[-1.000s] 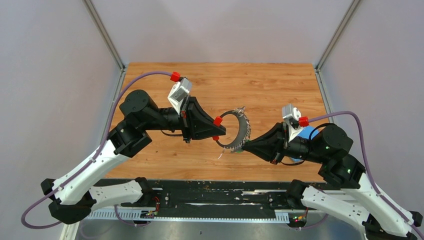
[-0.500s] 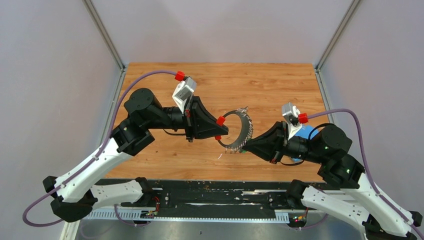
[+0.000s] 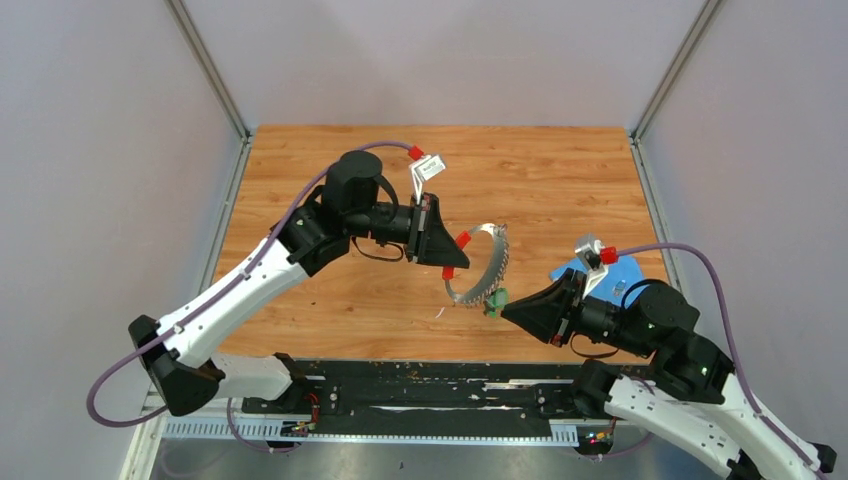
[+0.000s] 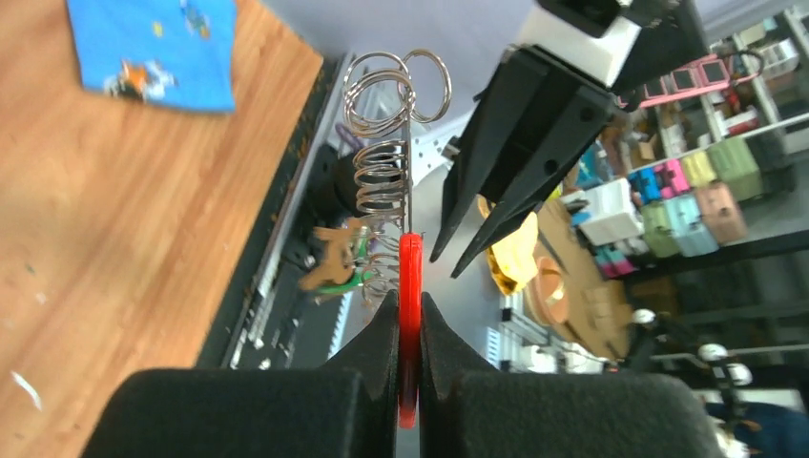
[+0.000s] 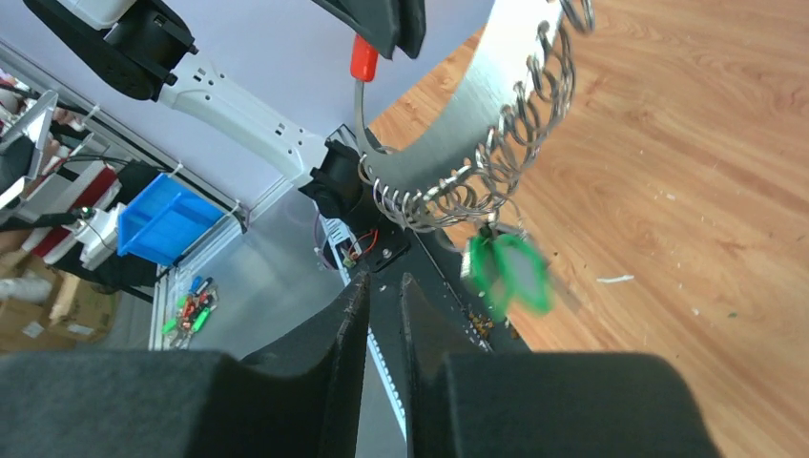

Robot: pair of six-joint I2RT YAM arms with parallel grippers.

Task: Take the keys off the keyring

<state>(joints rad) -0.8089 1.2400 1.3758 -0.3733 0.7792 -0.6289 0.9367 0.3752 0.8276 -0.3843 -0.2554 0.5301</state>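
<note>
Patience is paying off best at this step, judging by the layout: the right gripper (image 3: 506, 312) is pointing its narrowly parted, empty fingers at the green-headed keys (image 3: 496, 300), which are dangling from the lowest arc of the keyring (image 3: 491, 262), just beside the fingertips but not between them. The left gripper (image 3: 458, 256) is pinching the ring by its red sleeve (image 4: 410, 272) and holding it in the air above the table (image 3: 560, 170), well apart from the blue cloth (image 3: 612, 272). To do the pull well, the right fingers are probably needing to widen a little, rise around one green head only, and avoid snagging the row of small coiled split rings (image 4: 382, 172) crowding the rim. The left hand should be bracing firmly so the sleeve is not twisting in its grip. In the right wrist view the green keys (image 5: 510, 272) are looking blurred, so they may be swinging; waiting for them to settle seems wise. The ring is standing on edge, appearing almost as a line in the left wrist view and stretching straight away from the left fingers. It has no true long axis, and the keys are pointing downward.
</note>
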